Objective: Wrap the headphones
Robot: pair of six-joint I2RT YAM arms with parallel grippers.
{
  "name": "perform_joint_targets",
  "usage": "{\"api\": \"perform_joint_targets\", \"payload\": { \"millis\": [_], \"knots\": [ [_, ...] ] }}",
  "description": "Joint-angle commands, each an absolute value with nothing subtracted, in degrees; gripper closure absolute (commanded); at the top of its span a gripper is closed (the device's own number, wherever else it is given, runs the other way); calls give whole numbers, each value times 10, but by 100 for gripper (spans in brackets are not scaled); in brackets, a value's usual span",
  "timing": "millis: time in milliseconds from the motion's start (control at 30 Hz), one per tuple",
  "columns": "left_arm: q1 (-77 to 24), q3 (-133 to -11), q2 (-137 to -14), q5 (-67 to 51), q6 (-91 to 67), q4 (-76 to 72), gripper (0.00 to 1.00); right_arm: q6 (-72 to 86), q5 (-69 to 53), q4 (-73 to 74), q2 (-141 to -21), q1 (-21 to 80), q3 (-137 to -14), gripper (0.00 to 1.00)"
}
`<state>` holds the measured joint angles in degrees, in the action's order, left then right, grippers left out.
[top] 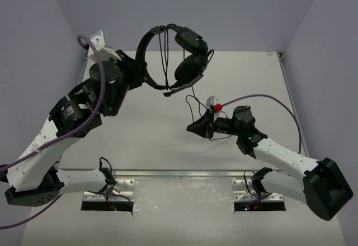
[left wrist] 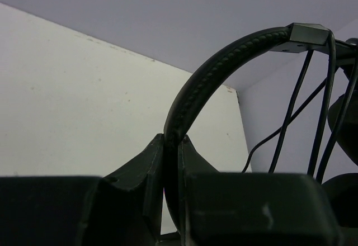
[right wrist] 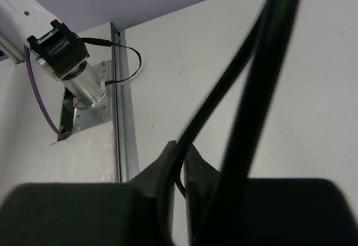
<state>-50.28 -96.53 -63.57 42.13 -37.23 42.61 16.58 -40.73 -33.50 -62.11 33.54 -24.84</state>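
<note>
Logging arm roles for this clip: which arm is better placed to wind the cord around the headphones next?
Probably right: the right gripper is shut on the cord, free to carry it around, while the left gripper clamps the headband, holding the headphones aloft.

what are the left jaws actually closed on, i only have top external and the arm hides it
observer: left wrist view shows the left jaws shut on the black stitched headband of the black over-ear headphones, gripped edge-on.
operator: and does the right side really have the cord
observer: yes, the right wrist view shows the thin black cord running down into the narrow gap between the right jaws.
</note>
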Motion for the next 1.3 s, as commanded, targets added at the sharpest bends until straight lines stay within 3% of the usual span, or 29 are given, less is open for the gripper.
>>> {"api": "perform_joint_targets", "payload": {
  "millis": [0,333,467,600,700,967,1267],
  "knots": [
    [-506,-1021,-657,498,-457,422,100,199,-404,-430,-610,343,-202,98],
    [-502,-1129,-752,637,-506,474,100,167,-229,-346,-486,420,-111,99],
    [-489,-1150,-792,684,-492,470,100,152,-149,-235,-431,462,-131,99],
    [-348,-1173,-829,588,-463,445,100,146,-54,-58,-349,512,-172,99],
    [-297,-1167,-852,556,-425,418,100,138,-33,44,-302,519,-212,99],
    [-193,-1248,-989,540,-507,514,100,133,-47,196,-358,520,-339,99],
    [-109,-1234,-1074,477,-548,503,100,103,-26,303,-420,522,-430,99]
  ]
}}
